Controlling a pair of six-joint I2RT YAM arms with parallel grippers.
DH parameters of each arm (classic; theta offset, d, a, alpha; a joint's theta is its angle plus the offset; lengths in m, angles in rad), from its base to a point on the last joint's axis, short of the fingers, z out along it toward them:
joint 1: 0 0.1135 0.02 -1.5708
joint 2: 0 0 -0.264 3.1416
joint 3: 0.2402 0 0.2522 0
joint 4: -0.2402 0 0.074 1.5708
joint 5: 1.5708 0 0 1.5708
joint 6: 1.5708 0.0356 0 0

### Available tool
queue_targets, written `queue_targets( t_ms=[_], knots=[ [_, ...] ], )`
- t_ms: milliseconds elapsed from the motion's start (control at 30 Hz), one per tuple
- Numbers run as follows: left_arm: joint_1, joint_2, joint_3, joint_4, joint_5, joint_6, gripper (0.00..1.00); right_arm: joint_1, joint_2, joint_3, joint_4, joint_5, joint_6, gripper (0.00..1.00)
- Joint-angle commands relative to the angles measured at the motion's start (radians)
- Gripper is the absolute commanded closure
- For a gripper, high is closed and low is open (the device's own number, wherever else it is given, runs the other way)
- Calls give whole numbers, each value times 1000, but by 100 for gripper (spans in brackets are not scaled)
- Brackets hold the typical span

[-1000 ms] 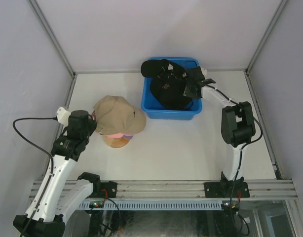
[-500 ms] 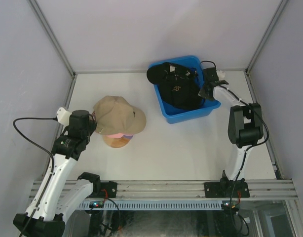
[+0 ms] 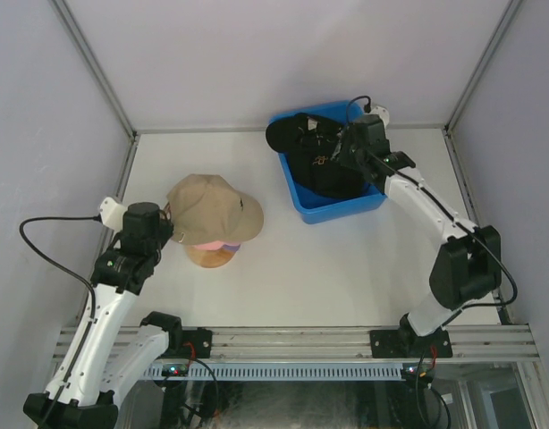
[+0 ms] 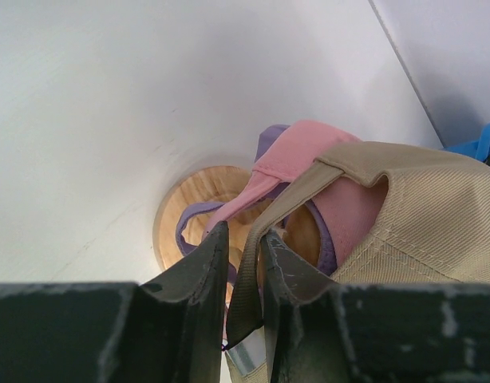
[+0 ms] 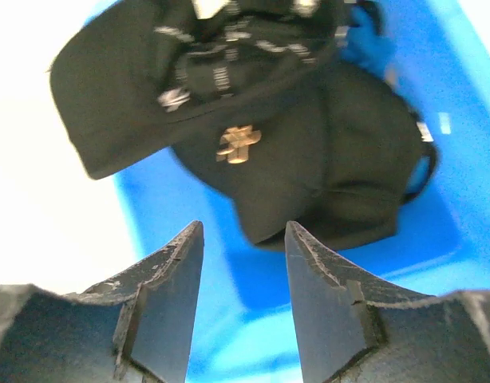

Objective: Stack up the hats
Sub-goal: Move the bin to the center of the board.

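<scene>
A tan hat (image 3: 212, 208) sits on top of a pink hat (image 4: 309, 155) and a lavender hat (image 4: 268, 140), all on a round wooden stand (image 3: 210, 256). My left gripper (image 3: 164, 234) is at the stack's left side, shut on the tan hat's back strap (image 4: 286, 199). Two black hats (image 3: 317, 163) lie in a blue bin (image 3: 342, 211), one with a small gold mark (image 5: 237, 145). My right gripper (image 5: 243, 227) hovers open just above those black hats (image 5: 333, 152), nothing between its fingers (image 5: 169, 279).
The blue bin (image 5: 177, 203) stands tilted at the back right, near the rear wall. White tabletop (image 3: 337, 268) lies between the stand and the bin. Metal frame posts (image 3: 476, 76) and side walls close in the table.
The blue bin slid right and turned. My right gripper opened wider and swung from the bin's right edge to above the black hats. The left gripper kept its hold, barely moving.
</scene>
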Motion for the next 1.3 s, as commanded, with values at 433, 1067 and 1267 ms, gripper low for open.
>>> queue_targets(
  t_ms=[433,1067,1267],
  knots=[
    [-1,7,-18,23,-47,64,74,297,99,36,178,-156,28,57],
    [1,19,-51,109,-44,103,73,323,655,686,-77,75,-90,60],
    [1,23,-61,134,-36,125,73,305,799,907,-175,255,-67,63]
  ],
)
